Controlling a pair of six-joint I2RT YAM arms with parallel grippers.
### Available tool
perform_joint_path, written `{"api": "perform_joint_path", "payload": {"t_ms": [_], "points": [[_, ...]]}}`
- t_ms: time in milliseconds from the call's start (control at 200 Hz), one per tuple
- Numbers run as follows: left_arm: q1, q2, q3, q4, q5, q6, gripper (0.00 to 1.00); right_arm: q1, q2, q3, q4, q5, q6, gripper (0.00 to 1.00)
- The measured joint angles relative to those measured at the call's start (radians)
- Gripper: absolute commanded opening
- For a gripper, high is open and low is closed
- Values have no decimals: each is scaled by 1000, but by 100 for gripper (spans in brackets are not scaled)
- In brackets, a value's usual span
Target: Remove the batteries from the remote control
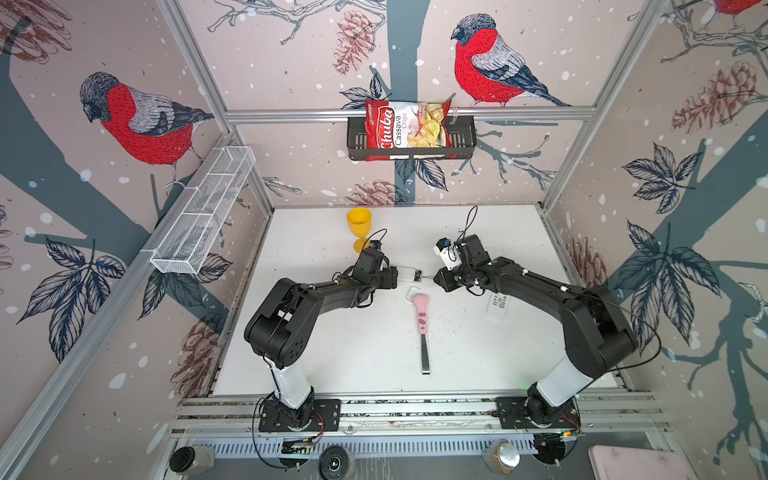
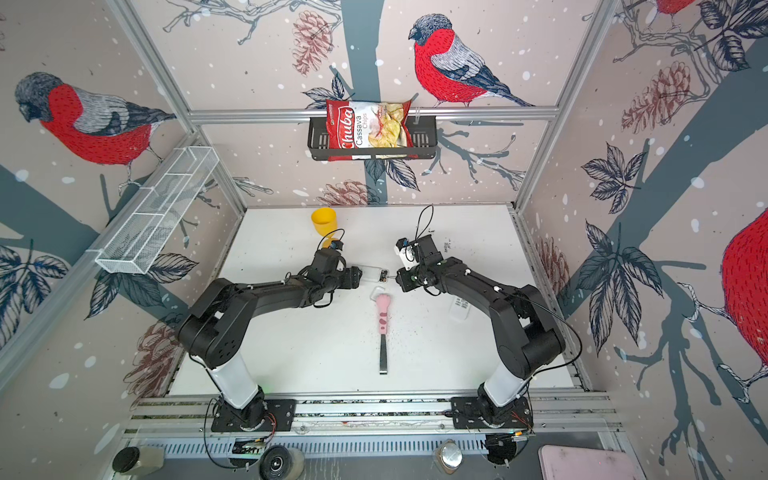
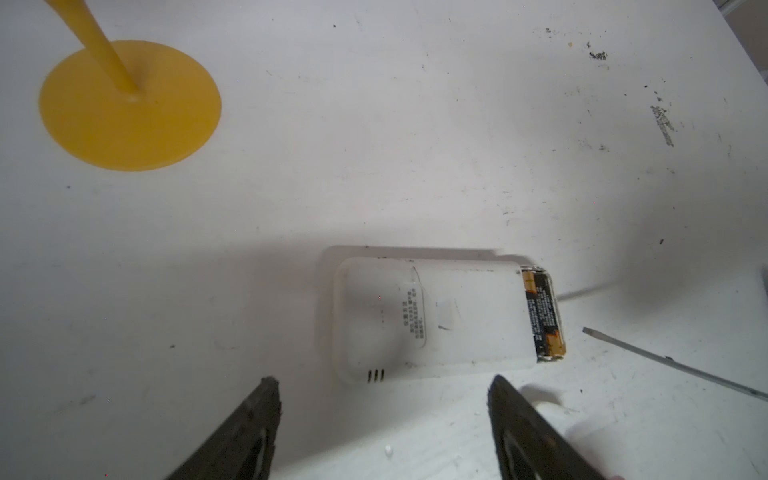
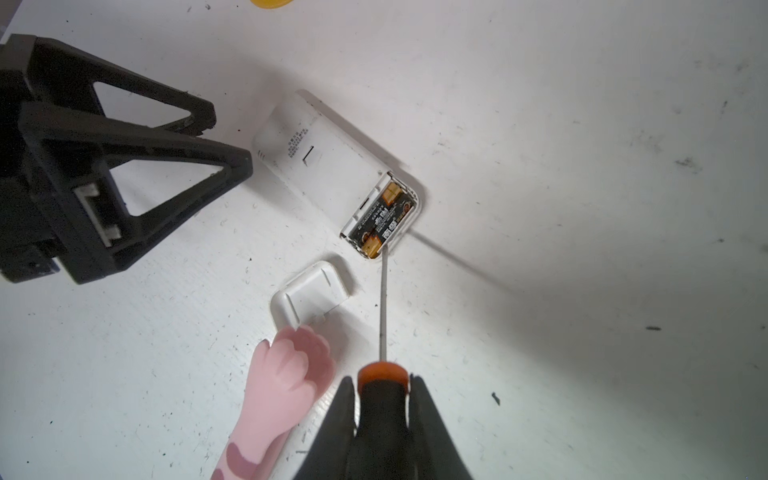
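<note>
The left arm (image 1: 332, 291) and the right arm (image 1: 540, 286) were mostly black, with fat round joints. Each arm had a white tube (image 1: 291, 384) at the bottom. Each tube stood on a flat black plate (image 1: 328, 412). Thin black cables (image 1: 659, 340) ran along the arms in loops. Red and orange wires (image 1: 318, 420) poked out by the plates. Small white clips (image 1: 525, 272) sat on the right arm. Near its wrist was a white block (image 1: 446, 254) with a blue bit on top. The left arm had a blue bit too. The left gripper (image 4: 228, 143) had black fingers (image 4: 187, 151) shaped like triangles with a hole in the middle. The right gripper (image 4: 383, 380) had thin black fingers as well.
</note>
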Motion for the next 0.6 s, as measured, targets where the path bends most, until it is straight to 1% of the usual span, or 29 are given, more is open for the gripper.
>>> {"api": "perform_joint_path", "payload": {"t_ms": [600], "points": [[0, 113, 109, -51, 21, 24, 75, 3, 37, 11, 4, -1, -10, 0]]}}
